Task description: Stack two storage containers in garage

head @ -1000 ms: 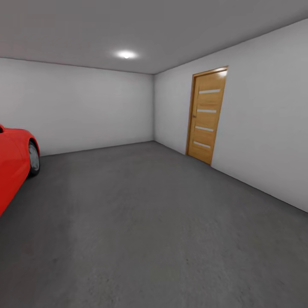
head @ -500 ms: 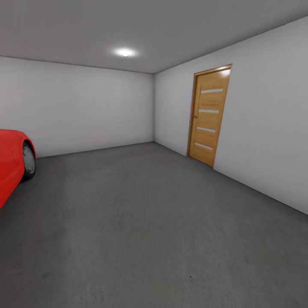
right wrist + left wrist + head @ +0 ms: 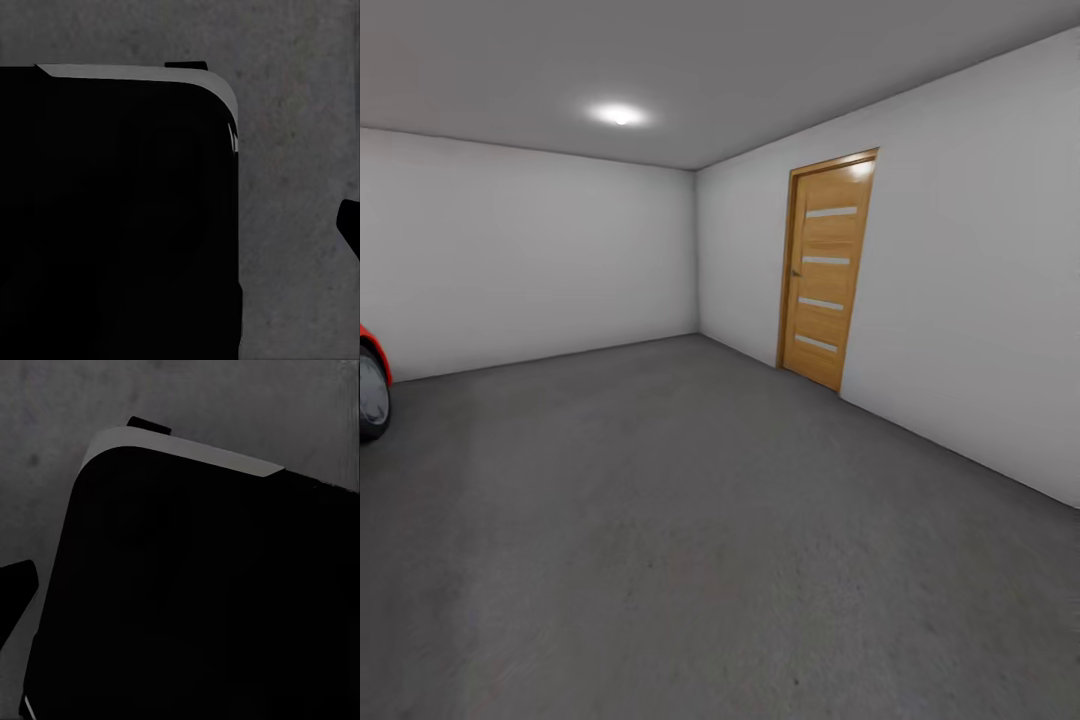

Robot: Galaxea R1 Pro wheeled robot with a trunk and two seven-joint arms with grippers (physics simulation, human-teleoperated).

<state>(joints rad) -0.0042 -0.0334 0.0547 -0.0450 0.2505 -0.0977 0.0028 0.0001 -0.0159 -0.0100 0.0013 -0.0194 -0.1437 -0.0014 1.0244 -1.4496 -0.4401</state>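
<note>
Garage (image 3: 560,250), bare, plain white-grey walls; dark grey matte floor (image 3: 690,520) spreads from the near edge to the far wall; wooden slatted door (image 3: 822,272) shut in the right-hand wall, four pale horizontal slats down its face, near the far corner; round ceiling light (image 3: 619,115) lit, overhead toward the left; red car (image 3: 370,385) at the far left edge, a sliver of red body over one dark wheel, resting on the floor.

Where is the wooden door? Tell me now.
In the head view, the wooden door is set in the right-hand wall, just past the far corner, above the dark grey floor.
</note>
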